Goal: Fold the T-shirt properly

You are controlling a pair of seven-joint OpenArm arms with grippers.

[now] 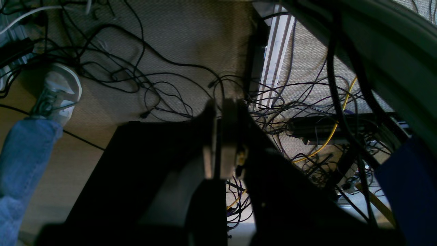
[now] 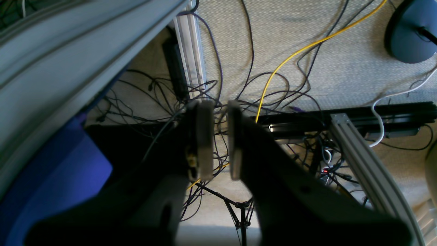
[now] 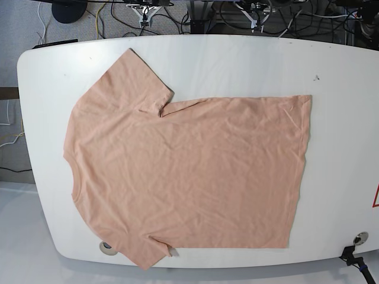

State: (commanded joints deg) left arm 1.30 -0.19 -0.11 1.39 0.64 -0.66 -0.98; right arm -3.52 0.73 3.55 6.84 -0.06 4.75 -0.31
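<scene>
The peach T-shirt [image 3: 189, 171] lies spread flat on the white table [image 3: 237, 59], collar at the left, hem at the right, both short sleeves out. Both arms sit behind the table's far edge, away from the shirt. My left gripper [image 1: 218, 109] hangs over the floor with its jaws together and nothing between them. It also shows in the base view [image 3: 256, 12]. My right gripper [image 2: 220, 109] hangs over the floor with a small gap between its fingers and holds nothing. It also shows in the base view [image 3: 145, 10].
Tangled cables cover the carpet [image 1: 153, 85] below both grippers. A person's jeans leg and white shoe [image 1: 58, 92] are at the left. An aluminium frame rail [image 2: 362, 160] and a dark round stand base [image 2: 413, 30] are near the right gripper. The table's rim [image 2: 68, 51] curves past.
</scene>
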